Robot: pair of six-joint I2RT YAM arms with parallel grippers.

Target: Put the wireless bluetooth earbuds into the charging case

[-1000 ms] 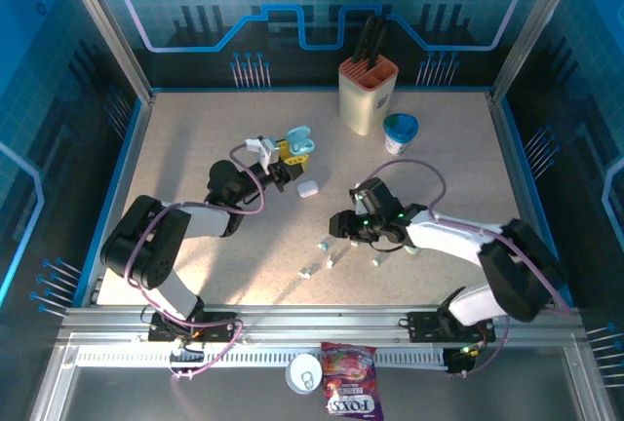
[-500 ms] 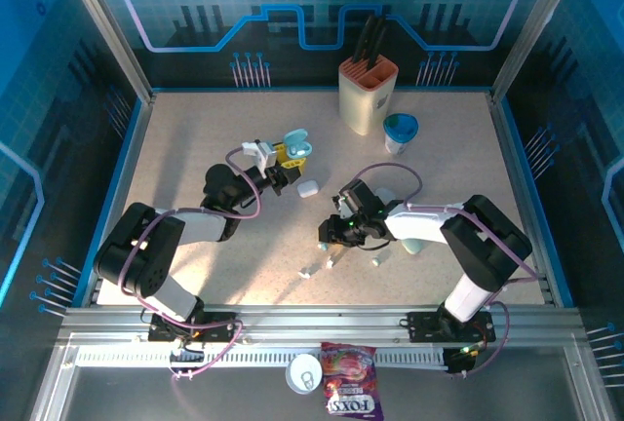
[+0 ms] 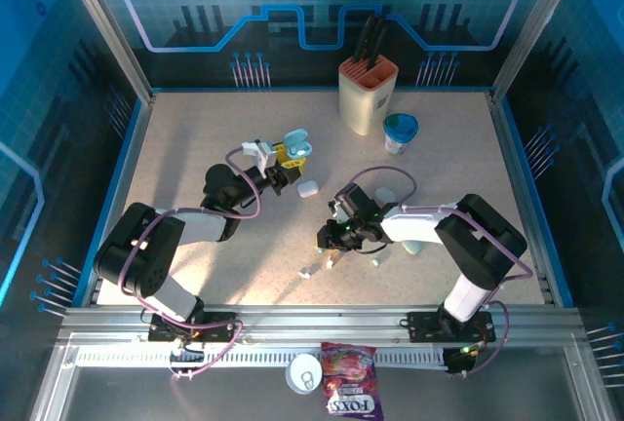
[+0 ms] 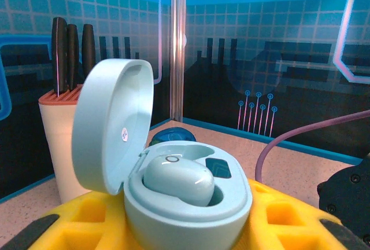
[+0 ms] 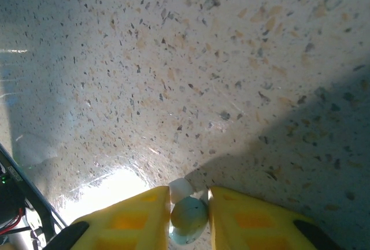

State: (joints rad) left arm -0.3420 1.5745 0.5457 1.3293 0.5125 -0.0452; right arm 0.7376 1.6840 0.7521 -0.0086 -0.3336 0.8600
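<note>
- The right hand (image 5: pixel 189 214) pinches a pale blue earbud (image 5: pixel 188 222) on the surface (image 5: pixel 202 88); a straight lift should avoid twisting it.
- The left hand (image 4: pixel 185 230) grips the open charging case (image 4: pixel 191 201); holding it level would help.

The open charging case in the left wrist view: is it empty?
No, a pale earbud lies in one well of the charging case, under its raised lid.

Earbud (image 5: pixel 188 220) partly hidden (between claw fingers (image 5: pixel 127 218))
</note>
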